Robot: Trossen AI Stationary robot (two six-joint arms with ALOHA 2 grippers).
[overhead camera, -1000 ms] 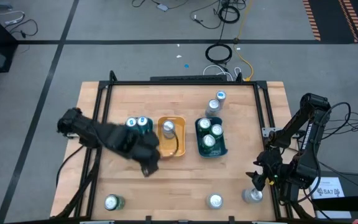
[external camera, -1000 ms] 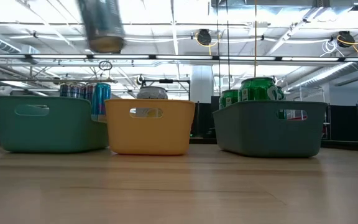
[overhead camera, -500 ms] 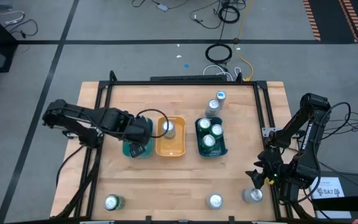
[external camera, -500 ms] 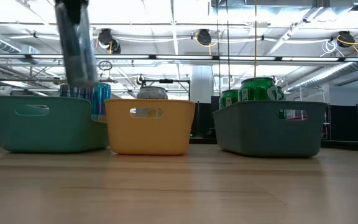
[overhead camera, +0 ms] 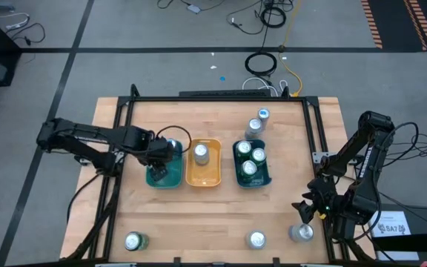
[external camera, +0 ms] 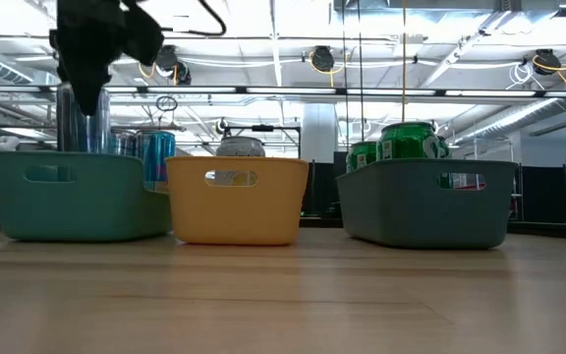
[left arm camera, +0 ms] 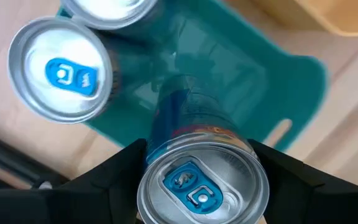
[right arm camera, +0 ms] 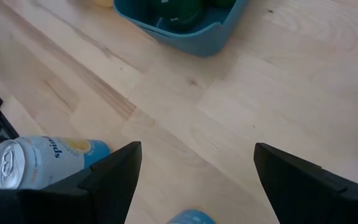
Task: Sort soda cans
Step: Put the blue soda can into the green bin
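High view: since half a second ago the left hand [overhead camera: 163,153] has drawn back over the rectangular teal plastic tray [overhead camera: 170,179] — clenched on a blue-bodied, silver-topped soda can [left arm camera: 202,181], lowered inside. Right hand [right arm camera: 194,180] waits released near the wooden surface's [overhead camera: 199,211] corner.

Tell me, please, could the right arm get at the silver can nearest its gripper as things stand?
Probably yes: the right gripper is open and empty, the silver can stands alone beside it on the table, with nothing between.

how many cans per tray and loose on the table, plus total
teal tray: 2 cans, plus 1 held over it by the left gripper
yellow tray: 1
green tray: 3
loose on the table: 5
total: 12
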